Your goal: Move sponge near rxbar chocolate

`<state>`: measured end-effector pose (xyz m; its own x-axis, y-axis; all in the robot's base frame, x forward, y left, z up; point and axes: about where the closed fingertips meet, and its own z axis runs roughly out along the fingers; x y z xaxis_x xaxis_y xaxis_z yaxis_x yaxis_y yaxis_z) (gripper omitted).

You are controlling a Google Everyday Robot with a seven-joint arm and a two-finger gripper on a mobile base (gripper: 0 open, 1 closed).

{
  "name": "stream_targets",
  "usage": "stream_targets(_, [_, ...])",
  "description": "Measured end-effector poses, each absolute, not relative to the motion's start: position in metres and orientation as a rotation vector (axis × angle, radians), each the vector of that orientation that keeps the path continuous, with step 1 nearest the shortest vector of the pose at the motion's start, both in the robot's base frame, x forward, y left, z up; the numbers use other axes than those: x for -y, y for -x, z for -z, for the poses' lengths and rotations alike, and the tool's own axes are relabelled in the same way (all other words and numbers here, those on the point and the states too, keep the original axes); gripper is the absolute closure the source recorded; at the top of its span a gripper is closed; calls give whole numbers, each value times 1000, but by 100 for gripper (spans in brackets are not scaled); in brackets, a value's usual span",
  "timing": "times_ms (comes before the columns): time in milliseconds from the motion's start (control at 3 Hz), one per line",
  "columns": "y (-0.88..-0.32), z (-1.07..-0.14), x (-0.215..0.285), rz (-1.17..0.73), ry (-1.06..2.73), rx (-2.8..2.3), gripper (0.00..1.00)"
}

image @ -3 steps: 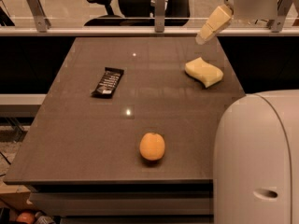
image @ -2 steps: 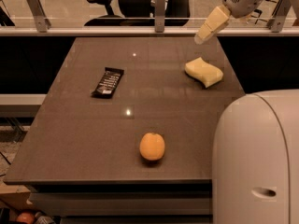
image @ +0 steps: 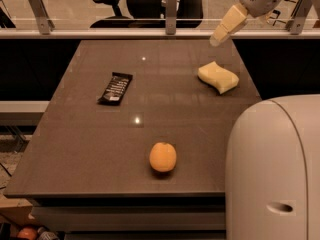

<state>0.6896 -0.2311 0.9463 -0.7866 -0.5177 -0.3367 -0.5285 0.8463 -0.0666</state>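
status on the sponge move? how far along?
Done: nothing yet. The sponge lies on the far right of the table, well apart from the rxbar chocolate on the left. In hand: the claw hovers above and just behind the sponge, not touching it. Left: grasp the sponge, carry it left and set it beside the bar. The orange sits near the front edge.

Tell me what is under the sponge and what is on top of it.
The sponge lies flat on the dark table, with nothing on top. The gripper hangs above the table's far edge, beyond the sponge and apart from it. The patch of table beneath the sponge is covered.
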Motion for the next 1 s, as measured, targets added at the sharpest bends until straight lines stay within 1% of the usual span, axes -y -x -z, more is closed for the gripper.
stream_targets(1000, [-679, -889, 204, -84, 919, -2819, 0])
